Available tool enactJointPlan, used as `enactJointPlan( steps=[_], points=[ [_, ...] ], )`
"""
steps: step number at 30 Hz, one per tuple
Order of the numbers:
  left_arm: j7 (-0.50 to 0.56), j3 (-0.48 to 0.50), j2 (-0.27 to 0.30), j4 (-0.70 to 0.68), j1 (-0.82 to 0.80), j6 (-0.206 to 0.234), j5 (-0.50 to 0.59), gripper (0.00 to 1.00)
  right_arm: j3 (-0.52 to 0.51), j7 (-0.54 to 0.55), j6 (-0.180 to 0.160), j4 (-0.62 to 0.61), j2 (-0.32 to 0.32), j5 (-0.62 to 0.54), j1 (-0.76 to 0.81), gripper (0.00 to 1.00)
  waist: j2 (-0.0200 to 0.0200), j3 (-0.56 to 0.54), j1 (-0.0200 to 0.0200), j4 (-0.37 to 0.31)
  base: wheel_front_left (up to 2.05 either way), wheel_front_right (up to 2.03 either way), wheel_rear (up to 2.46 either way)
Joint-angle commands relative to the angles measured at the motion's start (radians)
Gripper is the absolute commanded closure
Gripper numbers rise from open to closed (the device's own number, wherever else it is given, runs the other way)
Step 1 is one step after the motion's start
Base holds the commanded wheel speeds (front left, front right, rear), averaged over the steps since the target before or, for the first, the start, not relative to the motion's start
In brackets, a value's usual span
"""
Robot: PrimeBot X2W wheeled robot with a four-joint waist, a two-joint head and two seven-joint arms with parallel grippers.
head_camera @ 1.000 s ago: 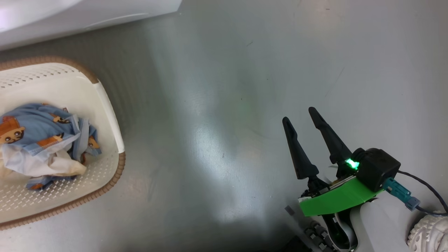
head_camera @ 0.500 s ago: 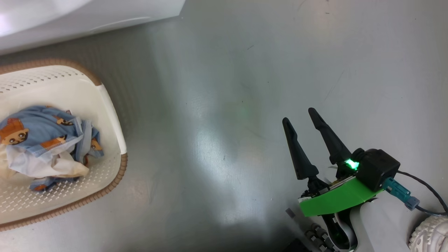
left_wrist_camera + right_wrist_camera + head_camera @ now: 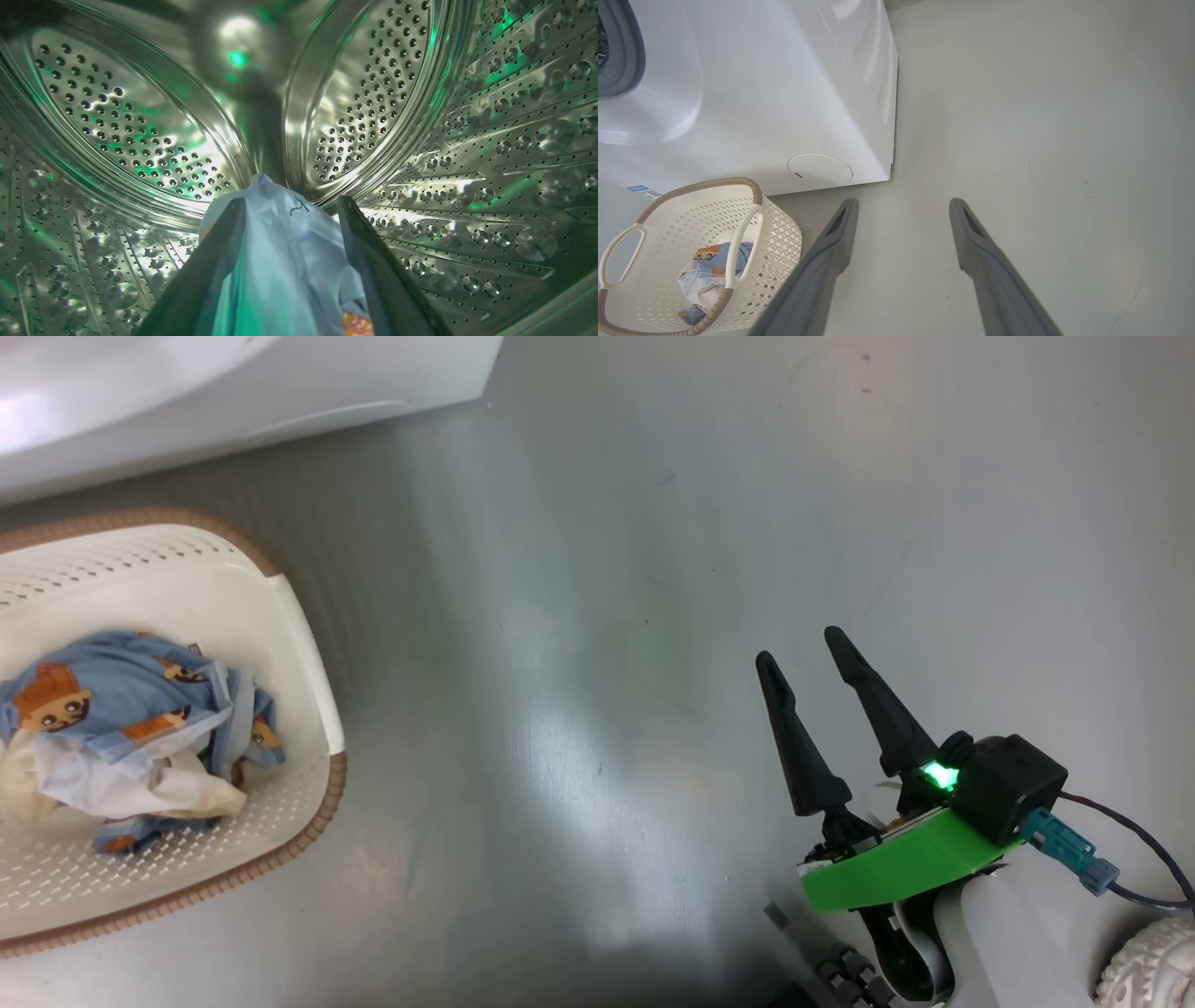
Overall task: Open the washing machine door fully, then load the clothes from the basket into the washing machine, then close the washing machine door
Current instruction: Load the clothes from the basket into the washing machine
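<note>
My left gripper [image 3: 290,204] reaches deep inside the washing machine's steel perforated drum [image 3: 117,116]. Its fingers stand apart, open, with a light blue garment [image 3: 280,261] draped loosely between them. The white washing machine [image 3: 233,383] fills the head view's top left; its front and side [image 3: 761,93] show in the right wrist view. The washing machine door is out of view. The cream basket [image 3: 317,803] stands on the floor at the left and holds blue printed and white clothes [image 3: 121,719]. My right gripper [image 3: 799,646] hovers open over bare floor, far right of the basket [image 3: 777,224].
Grey glossy floor spreads between the basket and my right arm. The machine's round filter cap [image 3: 820,169] and grey gasket [image 3: 621,51] show in the right wrist view. A cable [image 3: 1134,845] trails from the right wrist, and a white knobbly object [image 3: 1153,966] sits at the bottom right corner.
The head camera has shifted a little, so the basket and machine sit slightly lower and further right in the picture. My right gripper holds the same open pose.
</note>
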Motion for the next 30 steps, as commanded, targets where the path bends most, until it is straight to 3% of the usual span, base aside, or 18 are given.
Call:
enactJointPlan(
  steps=[1, 16, 30],
  points=[
    [-0.008, 0.009, 0.05, -0.01, -0.01, -0.003, -0.001, 0.0, 0.018, -0.005, 0.006, -0.013, -0.001, 0.003, 0.02, 0.0, 0.0, -0.008, 0.0, 0.003, 0.0, 0.0, 0.0],
    [-0.021, -0.042, 0.002, 0.025, 0.083, -0.003, -0.051, 0.0, -0.016, -0.005, 0.006, 0.018, -0.001, -0.006, 0.005, 0.0, 0.0, -0.099, 0.0, 0.042, 0.0, 0.0, 0.0],
    [-0.021, -0.016, -0.031, -0.128, 0.235, -0.003, -0.058, 0.0, -0.048, -0.005, 0.006, 0.028, -0.001, -0.011, -0.018, 0.0, 0.0, -0.134, 0.0, 0.082, 0.0, 0.0, 0.0]
  ],
)
